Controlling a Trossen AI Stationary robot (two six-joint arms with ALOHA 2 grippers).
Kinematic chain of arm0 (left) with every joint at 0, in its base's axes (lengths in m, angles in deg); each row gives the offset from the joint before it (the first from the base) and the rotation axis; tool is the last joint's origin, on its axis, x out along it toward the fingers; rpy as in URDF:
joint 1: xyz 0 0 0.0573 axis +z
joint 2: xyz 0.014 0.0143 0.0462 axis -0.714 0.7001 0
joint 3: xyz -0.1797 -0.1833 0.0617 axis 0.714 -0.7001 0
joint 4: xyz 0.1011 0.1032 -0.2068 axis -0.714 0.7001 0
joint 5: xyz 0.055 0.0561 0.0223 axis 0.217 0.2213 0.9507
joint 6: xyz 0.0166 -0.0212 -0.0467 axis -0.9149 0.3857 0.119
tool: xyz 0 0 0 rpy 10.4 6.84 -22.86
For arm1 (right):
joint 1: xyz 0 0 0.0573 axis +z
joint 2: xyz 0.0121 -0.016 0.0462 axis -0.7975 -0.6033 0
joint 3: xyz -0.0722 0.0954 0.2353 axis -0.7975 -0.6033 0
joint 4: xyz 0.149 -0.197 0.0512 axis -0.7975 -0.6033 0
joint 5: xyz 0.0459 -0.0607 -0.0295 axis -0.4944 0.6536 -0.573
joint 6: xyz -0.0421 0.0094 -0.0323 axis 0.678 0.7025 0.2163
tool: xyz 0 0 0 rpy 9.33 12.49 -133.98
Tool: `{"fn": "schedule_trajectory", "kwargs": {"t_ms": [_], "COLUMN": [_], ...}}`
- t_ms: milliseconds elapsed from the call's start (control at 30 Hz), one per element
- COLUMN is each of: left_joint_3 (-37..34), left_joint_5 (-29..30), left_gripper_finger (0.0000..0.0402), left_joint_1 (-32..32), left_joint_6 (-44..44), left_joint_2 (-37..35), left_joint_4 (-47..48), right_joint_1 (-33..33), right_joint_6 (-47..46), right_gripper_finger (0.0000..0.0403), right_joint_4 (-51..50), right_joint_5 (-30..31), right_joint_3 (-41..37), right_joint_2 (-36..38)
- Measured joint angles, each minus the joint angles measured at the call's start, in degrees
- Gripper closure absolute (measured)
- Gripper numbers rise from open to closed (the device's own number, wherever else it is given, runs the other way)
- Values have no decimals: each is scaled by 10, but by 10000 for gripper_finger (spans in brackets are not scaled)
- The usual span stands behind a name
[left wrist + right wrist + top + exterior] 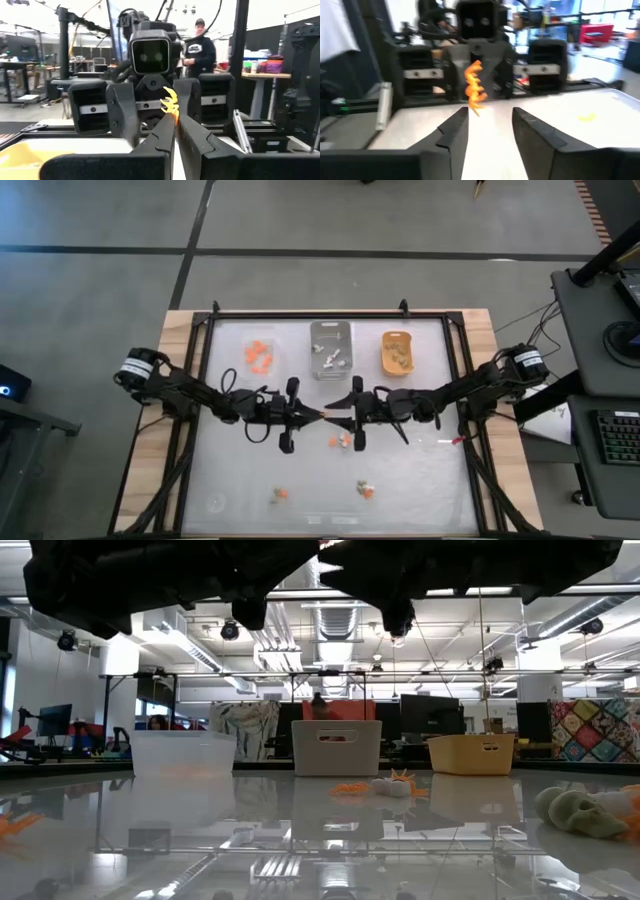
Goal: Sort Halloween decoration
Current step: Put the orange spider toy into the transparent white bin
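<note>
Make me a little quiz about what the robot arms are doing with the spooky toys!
1. What pinches the orange trinket in mid-air: A the left end effector, B the right end effector, C nothing?
2. True or false: the right end effector's fingers stand apart.
3. Fill in: in the row of three trays, the middle tray is coloured ____.
Key: 1 A; 2 true; 3 grey.
</note>
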Motion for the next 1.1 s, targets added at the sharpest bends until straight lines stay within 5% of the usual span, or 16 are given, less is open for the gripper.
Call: {"fn": "schedule_trajectory", "kwargs": {"t_ms": [233, 367, 467, 633, 800, 1100], "left_joint_3": [-18, -16, 2, 27, 27, 27], "left_joint_5": [151, 335, 441, 359, 225, 218], "left_gripper_finger": [402, 401, 401, 401, 401, 368], "left_joint_1": [0, 7, 42, 165, 278, 313], "left_joint_6": [2, 37, 141, 283, 274, 256], "left_joint_2": [-84, -193, -265, -323, -322, -318], "left_joint_4": [164, 450, 710, 970, 978, 979], "right_joint_1": [-1, -2, -2, -2, -2, -2], "right_joint_6": [-17, -49, -53, -53, -60, -168], "right_gripper_finger": [222, 213, 214, 215, 215, 215], "right_joint_4": [-50, -88, -93, -92, -88, -94], "right_joint_5": [114, 166, 166, 165, 165, 156], "right_joint_3": [0, 0, 0, 0, 0, 0], "right_joint_2": [16, 23, 23, 23, 23, 23]}}
